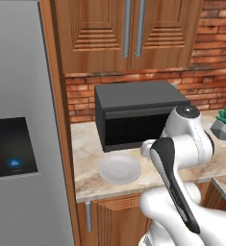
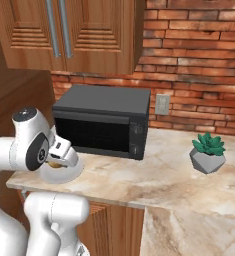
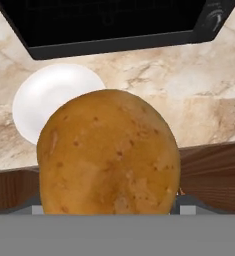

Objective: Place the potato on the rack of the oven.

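The potato (image 3: 109, 155), golden-brown and speckled, looms large in the hand view and hides the fingertips. From the right base view, my gripper (image 2: 56, 162) is shut on the potato (image 2: 52, 164) and holds it well above the counter's height, in front of and to the right of a round white plate (image 3: 54, 95). The arm's white wrist (image 1: 182, 139) stands in front of the hand in the left base view. The oven is in view, but its rack is hidden.
A boxy black countertop oven (image 2: 104, 117) stands behind the plate (image 1: 119, 169) on the marble counter (image 2: 164, 175). A potted succulent (image 2: 208, 152) sits to the right. A grey fridge (image 1: 18, 144) rises at the left, with wooden cabinets (image 1: 129, 29) overhead.
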Motion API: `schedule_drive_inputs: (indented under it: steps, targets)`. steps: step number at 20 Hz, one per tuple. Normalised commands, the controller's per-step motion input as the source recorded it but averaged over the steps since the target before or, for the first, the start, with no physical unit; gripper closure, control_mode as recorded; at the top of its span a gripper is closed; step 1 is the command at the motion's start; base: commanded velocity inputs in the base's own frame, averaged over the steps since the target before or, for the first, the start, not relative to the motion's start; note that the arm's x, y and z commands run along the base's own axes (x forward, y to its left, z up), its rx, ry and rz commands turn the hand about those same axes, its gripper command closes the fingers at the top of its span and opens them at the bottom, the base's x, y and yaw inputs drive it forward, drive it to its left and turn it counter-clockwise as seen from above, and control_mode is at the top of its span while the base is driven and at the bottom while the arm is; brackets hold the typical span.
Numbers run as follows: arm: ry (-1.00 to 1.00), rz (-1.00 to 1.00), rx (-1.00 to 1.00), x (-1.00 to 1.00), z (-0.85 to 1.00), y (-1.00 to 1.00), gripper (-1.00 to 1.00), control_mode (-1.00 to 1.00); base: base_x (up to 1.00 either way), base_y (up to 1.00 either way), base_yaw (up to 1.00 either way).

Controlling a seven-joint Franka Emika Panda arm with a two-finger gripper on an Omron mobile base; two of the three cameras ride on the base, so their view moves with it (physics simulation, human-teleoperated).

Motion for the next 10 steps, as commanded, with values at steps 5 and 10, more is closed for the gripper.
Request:
schedule_drive_inputs:
  steps: [5, 10]
  targets:
    - [0.0, 0.0, 0.0, -0.03, 0.0, 0.0, 1.0, -1.0, 0.0, 0.0, 0.0]
    - [0.0, 0.0, 0.0, -0.09, 0.0, 0.0, 1.0, -1.0, 0.0, 0.0, 0.0]
